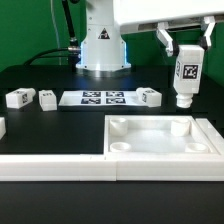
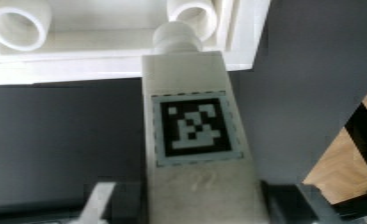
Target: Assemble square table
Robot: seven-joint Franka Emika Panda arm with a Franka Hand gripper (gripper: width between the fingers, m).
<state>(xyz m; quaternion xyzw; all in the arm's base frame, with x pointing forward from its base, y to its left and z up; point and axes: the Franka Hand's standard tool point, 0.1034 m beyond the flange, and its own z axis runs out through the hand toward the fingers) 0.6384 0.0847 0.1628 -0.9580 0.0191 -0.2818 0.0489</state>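
My gripper [image 1: 186, 50] is shut on a white table leg [image 1: 186, 74] with a square tag, held upright in the air above the far right corner of the white square tabletop [image 1: 150, 121]. The tabletop lies with its raised rim and round corner sockets facing up. In the wrist view the leg [image 2: 198, 120] fills the middle between my fingers [image 2: 109, 205], and its round tip points toward a corner socket of the tabletop [image 2: 91, 62]. Three more white legs lie on the black table: two at the exterior view's left [image 1: 15, 98] [image 1: 46, 97] and one beside the marker board [image 1: 150, 96].
The marker board [image 1: 100, 98] lies flat in front of the robot base [image 1: 103, 50]. A long white rail [image 1: 50, 166] runs along the front, left of the tabletop. A small white piece [image 1: 2, 127] shows at the left edge.
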